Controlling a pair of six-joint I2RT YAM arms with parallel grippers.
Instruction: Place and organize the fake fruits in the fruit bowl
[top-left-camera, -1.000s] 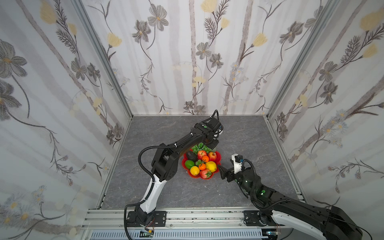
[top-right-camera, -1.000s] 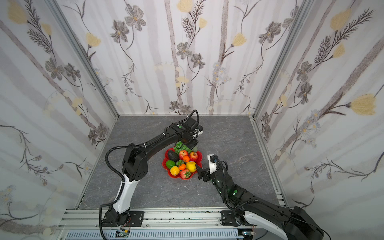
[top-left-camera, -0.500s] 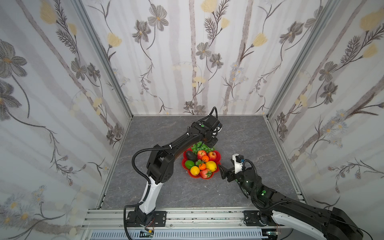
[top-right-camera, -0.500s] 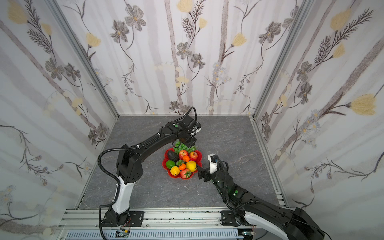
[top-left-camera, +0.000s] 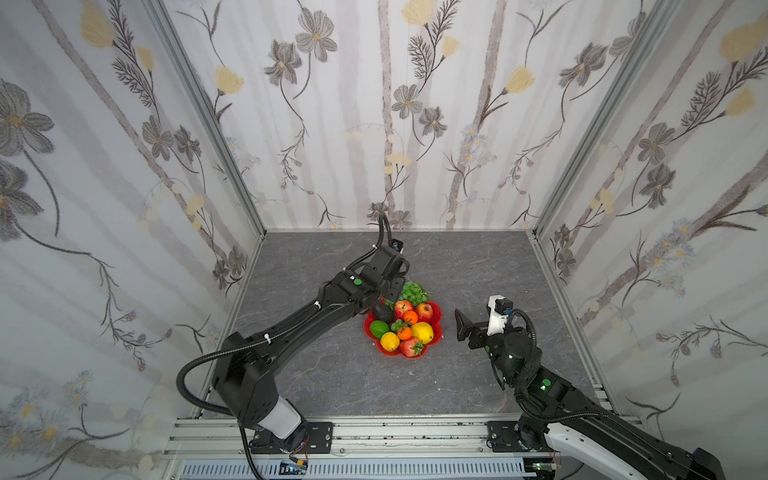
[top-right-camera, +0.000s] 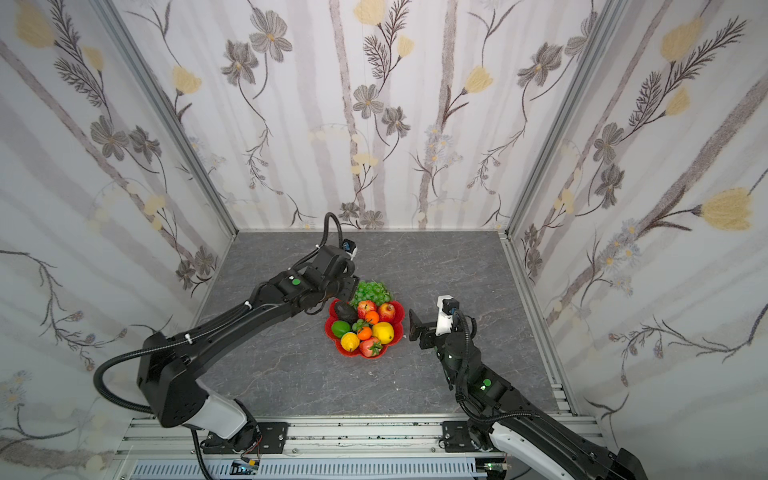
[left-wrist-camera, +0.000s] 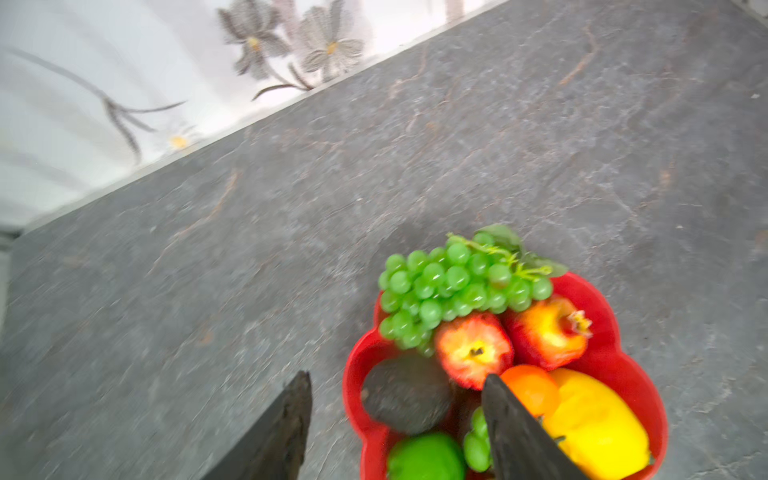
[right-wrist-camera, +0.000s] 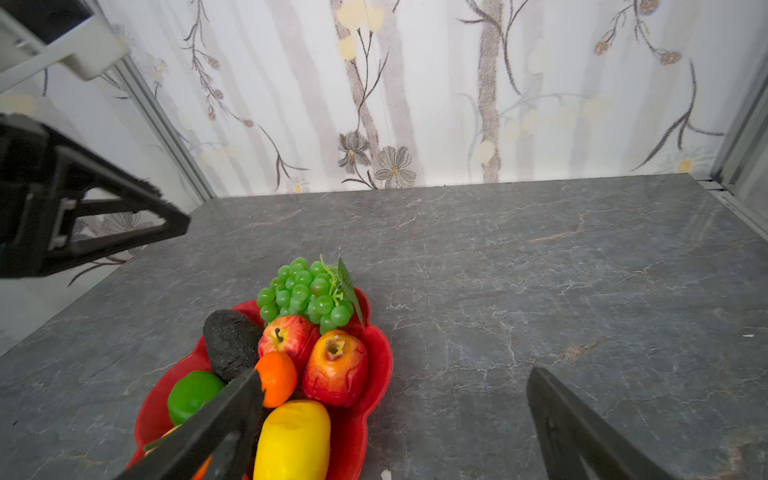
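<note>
Left fingers (left-wrist-camera: 286, 424), shut before, now apart.

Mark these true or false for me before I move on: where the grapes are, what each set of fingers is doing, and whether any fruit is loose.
1. The grapes lie at the far edge of the bowl. True.
2. The left fingers are clamped on the avocado. False: they stand apart with nothing between them, and the avocado lies in the bowl.
3. The right fingers are open and empty, off to the side of the bowl. True.
4. A yellow fruit lies loose on the table. False: the big yellow fruit and the small yellow fruit both lie in the bowl.
</note>
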